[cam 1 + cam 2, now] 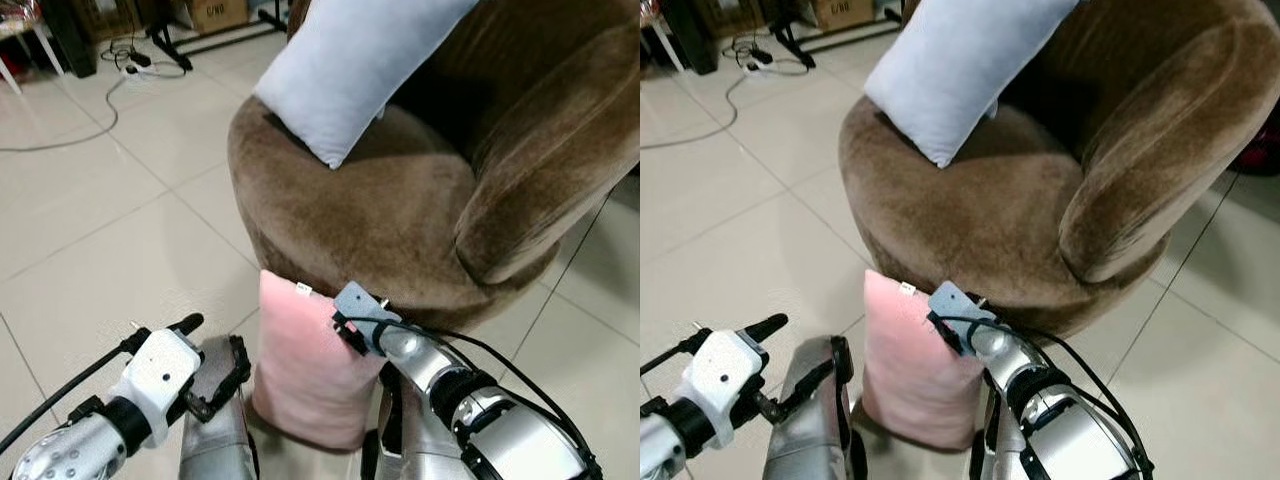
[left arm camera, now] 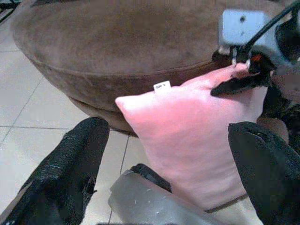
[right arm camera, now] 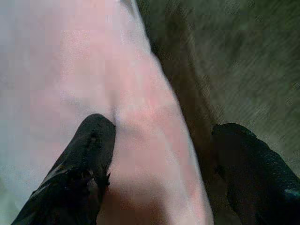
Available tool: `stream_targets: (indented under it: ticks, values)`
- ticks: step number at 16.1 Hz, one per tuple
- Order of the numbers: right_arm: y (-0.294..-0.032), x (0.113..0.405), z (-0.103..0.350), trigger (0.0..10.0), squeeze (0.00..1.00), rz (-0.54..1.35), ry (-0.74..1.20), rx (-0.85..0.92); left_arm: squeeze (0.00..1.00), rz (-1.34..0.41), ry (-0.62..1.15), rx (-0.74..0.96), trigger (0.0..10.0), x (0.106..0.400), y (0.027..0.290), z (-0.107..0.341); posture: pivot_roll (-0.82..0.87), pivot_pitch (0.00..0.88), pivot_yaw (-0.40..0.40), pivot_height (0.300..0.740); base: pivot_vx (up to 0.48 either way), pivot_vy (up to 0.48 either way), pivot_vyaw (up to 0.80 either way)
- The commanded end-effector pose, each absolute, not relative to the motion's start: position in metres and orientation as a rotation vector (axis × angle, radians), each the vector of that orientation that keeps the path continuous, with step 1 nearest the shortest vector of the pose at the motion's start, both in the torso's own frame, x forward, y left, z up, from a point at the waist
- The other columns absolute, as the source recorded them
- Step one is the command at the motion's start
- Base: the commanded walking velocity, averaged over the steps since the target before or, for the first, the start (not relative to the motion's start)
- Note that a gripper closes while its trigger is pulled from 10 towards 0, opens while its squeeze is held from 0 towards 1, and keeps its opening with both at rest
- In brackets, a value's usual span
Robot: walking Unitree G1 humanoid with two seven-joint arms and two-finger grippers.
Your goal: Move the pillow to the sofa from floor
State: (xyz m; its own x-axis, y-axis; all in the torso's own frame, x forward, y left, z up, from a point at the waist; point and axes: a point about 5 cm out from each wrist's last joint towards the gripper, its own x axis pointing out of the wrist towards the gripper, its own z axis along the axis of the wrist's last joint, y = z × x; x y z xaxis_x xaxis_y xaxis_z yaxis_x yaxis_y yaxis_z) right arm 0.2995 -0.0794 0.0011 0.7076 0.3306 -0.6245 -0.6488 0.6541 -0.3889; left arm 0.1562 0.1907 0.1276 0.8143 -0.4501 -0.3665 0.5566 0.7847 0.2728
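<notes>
A pink pillow (image 1: 305, 370) stands on its edge on the tiled floor, leaning against the front of a round brown sofa chair (image 1: 380, 210). My right gripper (image 1: 350, 332) is at the pillow's upper right edge. In the right wrist view it (image 3: 164, 129) is open, one finger on the pink face (image 3: 56, 70) and the other on the sofa side. My left gripper (image 1: 215, 358) hovers open just left of the pillow, apart from it. The left wrist view has its fingers (image 2: 70, 164) spread wide toward the pillow (image 2: 187, 136).
A pale grey pillow (image 1: 350, 60) leans on the sofa seat against the backrest. Cables and a power strip (image 1: 130, 65) lie on the floor at the far left, near a cardboard box (image 1: 215, 12). Open tiles stretch to the left of the sofa.
</notes>
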Motion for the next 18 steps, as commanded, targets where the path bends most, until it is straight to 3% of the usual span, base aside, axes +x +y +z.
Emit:
stream_targets:
  ticks: [1, 3, 9, 10, 11, 12, 18]
  values:
    - [-0.083, 0.293, -0.007, 10.0, 0.0, 0.597, 0.571, -0.692, 0.59, -0.559, 0.3, 0.381, 10.0, 0.153, 0.192, 0.13, 0.25, 0.161, -0.036, 0.486, 0.0, 0.0, 0.0]
    - [-0.084, 0.273, -0.025, 10.0, 0.0, 0.728, 0.647, -0.802, 0.59, -0.596, 0.329, 0.382, 10.0, 0.148, 0.19, 0.129, 0.25, 0.162, -0.028, 0.486, 0.0, 0.0, 0.0]
    - [-0.085, 0.258, -0.036, 10.0, 0.0, 0.823, 0.721, -0.743, 0.59, -0.664, 0.394, 0.374, 10.0, 0.142, 0.188, 0.125, 0.25, 0.155, -0.018, 0.486, 0.0, 0.0, 0.0]
    - [-0.082, 0.257, -0.036, 8.9, 0.0, 0.845, 0.724, -0.73, 0.59, -0.666, 0.395, 0.376, 10.0, 0.142, 0.187, 0.125, 0.25, 0.152, -0.017, 0.486, 0.0, 0.0, 0.0]
    - [-0.081, 0.256, -0.036, 1.8, 0.0, 0.854, 0.725, -0.731, 0.59, -0.666, 0.394, 0.376, 10.0, 0.142, 0.187, 0.125, 0.25, 0.151, -0.016, 0.486, 0.0, 0.0, 0.0]
    - [-0.078, 0.255, -0.036, 0.0, 0.0, 0.872, 0.727, -0.741, 0.59, -0.666, 0.393, 0.376, 10.0, 0.142, 0.186, 0.126, 0.26, 0.151, -0.016, 0.486, 0.0, 0.0, 0.0]
    - [-0.074, 0.254, -0.036, 0.0, 0.0, 0.883, 0.715, -0.752, 0.59, -0.665, 0.396, 0.383, 10.0, 0.143, 0.188, 0.128, 0.26, 0.145, -0.017, 0.486, 0.0, 0.0, 0.0]
